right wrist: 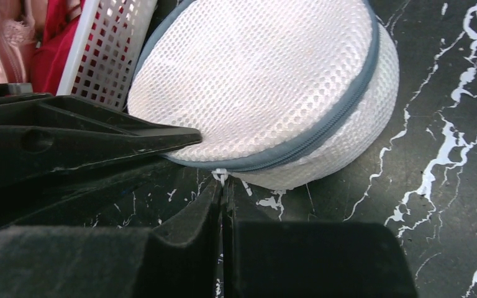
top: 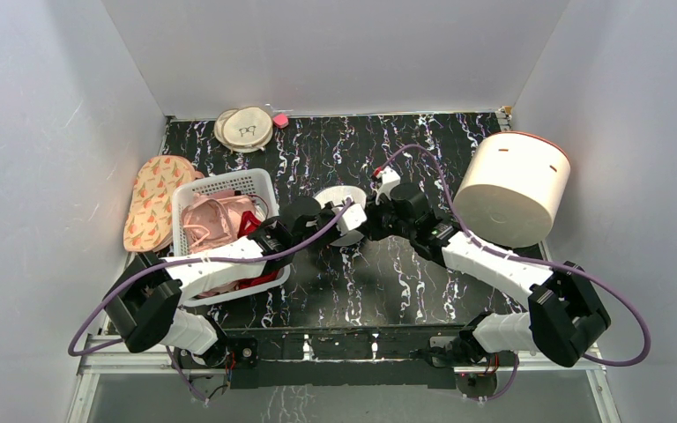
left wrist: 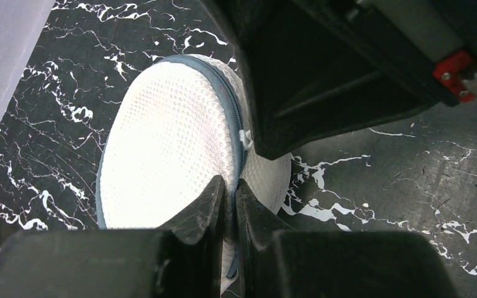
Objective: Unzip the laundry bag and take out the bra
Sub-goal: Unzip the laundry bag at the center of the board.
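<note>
The laundry bag [top: 342, 211] is a small round white mesh pod with a grey-blue zipper rim [right wrist: 323, 133], held up above the dark marbled table between both arms. It fills the left wrist view [left wrist: 168, 149] and the right wrist view [right wrist: 254, 87]. My left gripper [left wrist: 231, 186] is shut, pinching the bag's mesh at the zipper seam. My right gripper [right wrist: 223, 185] is shut on the small white zipper pull [right wrist: 220, 175] at the bag's near edge. The zipper looks closed. The bra is hidden inside the bag.
A white plastic basket [top: 264, 190] with pink and red clothes stands left of the bag, close to the left arm. A big cream cylinder drum [top: 511, 187] stands at the right. Flat beige discs [top: 245, 128] and a patterned pad [top: 150, 198] lie at the back left.
</note>
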You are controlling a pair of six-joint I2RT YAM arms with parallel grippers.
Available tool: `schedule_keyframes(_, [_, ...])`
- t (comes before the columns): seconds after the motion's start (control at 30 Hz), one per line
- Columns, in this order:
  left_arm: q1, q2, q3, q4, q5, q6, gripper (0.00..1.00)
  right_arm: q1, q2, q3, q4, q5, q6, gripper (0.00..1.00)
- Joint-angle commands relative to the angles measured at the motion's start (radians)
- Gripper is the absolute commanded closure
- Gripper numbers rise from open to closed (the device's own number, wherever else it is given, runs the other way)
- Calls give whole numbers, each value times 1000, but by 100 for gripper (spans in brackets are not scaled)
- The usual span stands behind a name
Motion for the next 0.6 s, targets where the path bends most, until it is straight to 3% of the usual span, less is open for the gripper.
schedule_keyframes(0.0, [-4,-54,18,4,-7,17,100,-22,-23,24,0,105,16,100])
schedule_keyframes(0.3, [-8,-50,27,-9,3,14,100,-170,-25,13,-7,66,0,100])
schedule_keyframes(0.4, [-7,-50,24,-6,-9,10,100,-197,-53,14,-30,-12,-38,100])
schedule_keyframes(0.5, [-7,-52,57,-37,7,-32,83,-196,-112,-28,20,-133,-39,100])
schedule_keyframes(0.57, [-8,-62,54,-35,33,-55,66,-194,-127,-43,39,-196,-14,100])
